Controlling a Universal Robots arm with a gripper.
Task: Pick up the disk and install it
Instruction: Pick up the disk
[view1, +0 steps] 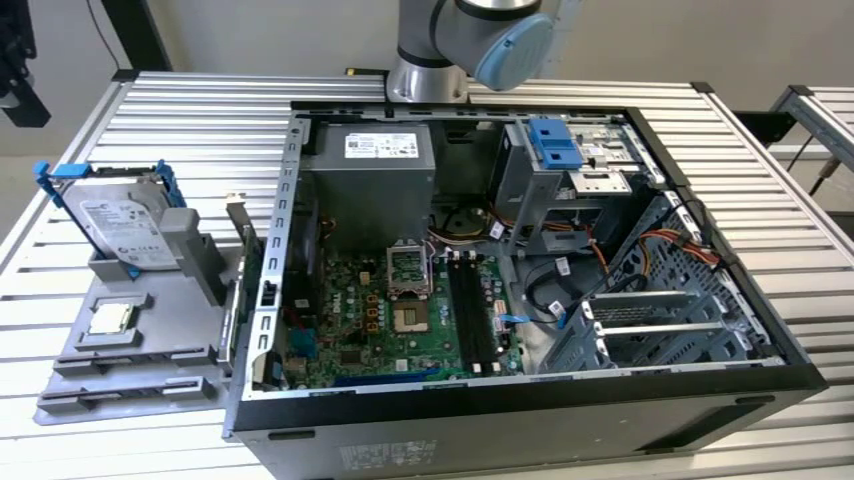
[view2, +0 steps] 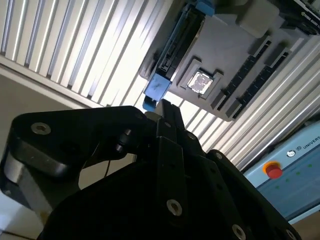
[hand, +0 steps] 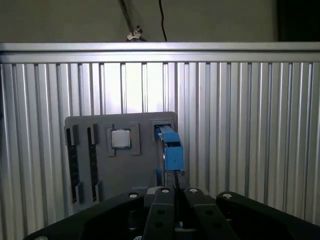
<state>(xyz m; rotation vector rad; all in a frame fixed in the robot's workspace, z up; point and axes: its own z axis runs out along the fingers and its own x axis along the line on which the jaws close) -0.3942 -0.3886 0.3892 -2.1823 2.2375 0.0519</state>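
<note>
The disk (view1: 127, 225) stands on edge in a slot of a grey holder tray (view1: 167, 320) at the exterior view's left, its silver face and white label showing inside a blue rail frame. In both wrist views the disk appears edge-on, blue rail (hand: 172, 149) toward the camera (view2: 158, 86). My gripper (hand: 176, 186) hangs well above the holder, roughly in line with the disk's edge, with a wide gap to it. Its black fingers (view2: 161, 106) are shut together with nothing between them.
A small square processor chip (view1: 110, 318) lies in the same tray beside the disk. The open computer case (view1: 694, 330) takes up the middle of the ribbed metal table (view1: 174, 120), with a power-supply box (view1: 374, 175), motherboard (view1: 400, 310) and blue-latched drive bay (view1: 553, 142).
</note>
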